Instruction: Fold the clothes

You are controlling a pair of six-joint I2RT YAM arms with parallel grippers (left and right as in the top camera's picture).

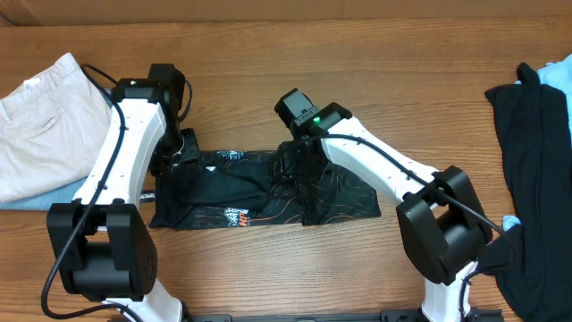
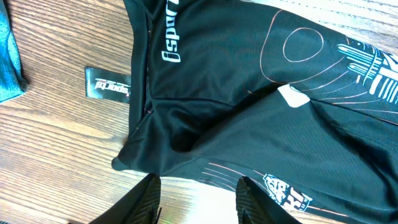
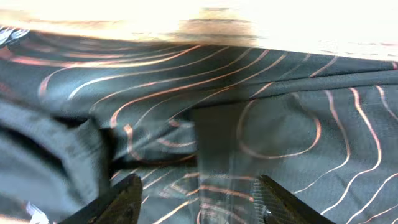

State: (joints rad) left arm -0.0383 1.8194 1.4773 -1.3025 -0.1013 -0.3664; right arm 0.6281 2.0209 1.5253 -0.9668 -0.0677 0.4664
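Note:
The black jersey [image 1: 259,192] with orange-red contour lines and white logos lies folded into a long strip in the middle of the table. My left gripper [image 1: 181,148] hovers over its left end; in the left wrist view the fingers [image 2: 198,196] are open and empty above the cloth near the jersey's edge [image 2: 249,93]. My right gripper [image 1: 295,165] is over the strip's middle; in the right wrist view its fingers [image 3: 198,199] are open just above the patterned cloth [image 3: 280,124], holding nothing.
Beige trousers [image 1: 40,121] lie at the far left over blue jeans [image 1: 36,199]. A pile of plain black garments [image 1: 536,179] lies at the right edge. A black hang tag [image 2: 107,84] lies on the wood beside the jersey's left end.

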